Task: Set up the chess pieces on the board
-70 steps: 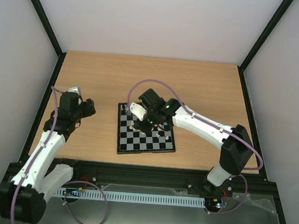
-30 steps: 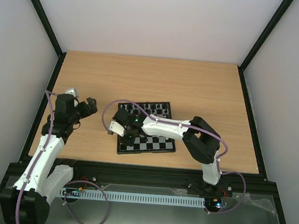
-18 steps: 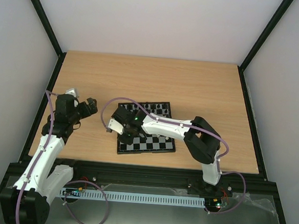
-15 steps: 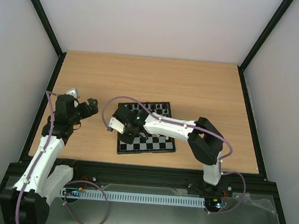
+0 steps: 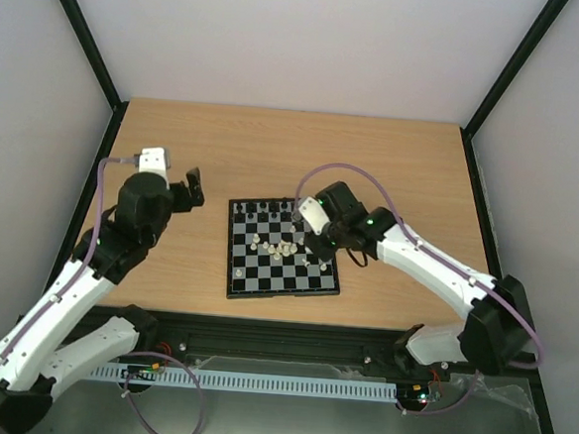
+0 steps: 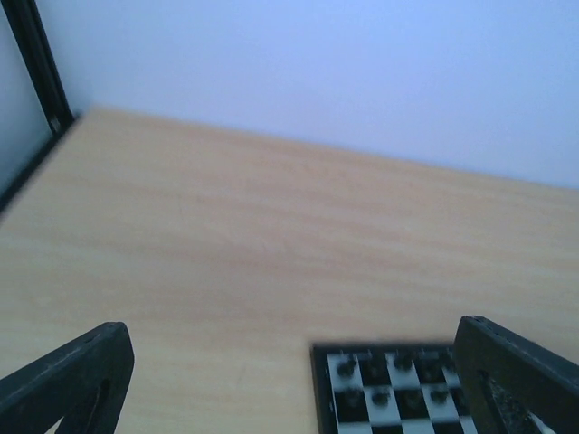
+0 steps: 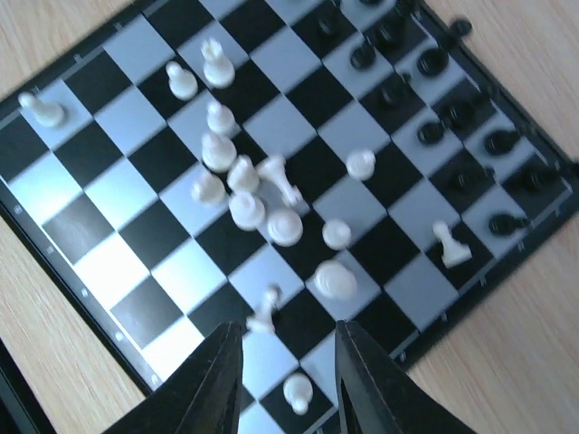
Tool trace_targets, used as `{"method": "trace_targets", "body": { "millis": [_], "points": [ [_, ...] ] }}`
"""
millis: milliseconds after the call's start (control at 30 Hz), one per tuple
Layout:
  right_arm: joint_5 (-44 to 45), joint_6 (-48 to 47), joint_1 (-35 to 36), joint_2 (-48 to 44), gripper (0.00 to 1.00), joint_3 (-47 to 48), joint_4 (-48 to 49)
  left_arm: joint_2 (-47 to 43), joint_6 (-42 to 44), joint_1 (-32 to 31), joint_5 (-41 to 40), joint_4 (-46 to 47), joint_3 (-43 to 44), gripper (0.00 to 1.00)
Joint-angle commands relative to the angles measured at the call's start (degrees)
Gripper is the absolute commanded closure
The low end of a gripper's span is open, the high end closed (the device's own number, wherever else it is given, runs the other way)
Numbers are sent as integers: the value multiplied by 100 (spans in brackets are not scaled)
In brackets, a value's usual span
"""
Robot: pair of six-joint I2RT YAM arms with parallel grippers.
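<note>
Two groups of chess pieces (image 5: 281,246) occupy the board (image 5: 250,282), which lies flat near the middle of the wooden desk (image 5: 393,165), turned slightly out of square with the desk's edges. The black pieces (image 7: 434,99) stand in two rows along the board's far edge. The cream-white pieces (image 7: 240,194) are gathered loosely over the central squares, several of them touching or nearly so. At least one in the cluster lies on its side, and another, close to the right hand's fingers, leans. A few cream-white pieces stand alone nearer the board's other edges. The right hand (image 5: 315,241) is poised above the right part of the board, just beside the cluster. In the right wrist view its two black fingers (image 7: 222,380) stand a narrow gap apart with board squares and a cream-white piece showing between them, so the hand is partly parted and holds nothing. The left hand (image 5: 192,188) hangs over bare desk to the left of the board, apart from it. In the left wrist view its fingers (image 6: 72,384) are spread wide with nothing between them, and a corner of the board with black pieces shows beyond. Pale walls (image 5: 302,39) enclose the desk.
</note>
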Motion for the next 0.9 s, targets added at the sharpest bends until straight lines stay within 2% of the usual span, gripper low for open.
{"method": "trace_targets", "body": {
  "millis": [0, 33, 100, 167, 233, 400, 500, 600, 700, 867],
  "points": [
    [2, 29, -203, -510, 71, -582, -314, 1023, 1059, -562, -1604, -733, 1098, 1],
    [-29, 27, -228, -535, 71, -707, -287, 1285, 1299, -681, -1780, -597, 1092, 0],
    [-59, 25, -237, -488, 71, -879, -190, 1236, 1720, -726, -1531, 420, 542, 0],
    [-72, 35, -235, -351, 72, -960, -67, 976, 1490, -715, -1153, 1276, 27, 1],
    [-93, 18, -240, -212, 73, -962, 1, 900, 1357, -699, -569, 1589, -102, 0],
    [-64, -32, -235, 65, 75, -964, 157, 1386, 954, -699, 330, 998, 330, 3],
    [-162, -46, -238, 243, 75, -970, 170, 1652, 804, -698, 759, 449, 506, 15],
    [-174, -77, -235, 353, 74, -978, 208, 1627, 718, -693, 1173, 406, 376, 23],
    [-215, -90, -242, 453, 73, -955, 240, 1445, 570, -696, 1660, 553, 131, 23],
    [-358, -45, -242, 621, 70, -894, 292, 1373, 314, -709, 1867, 439, 119, 25]
  ]
}}
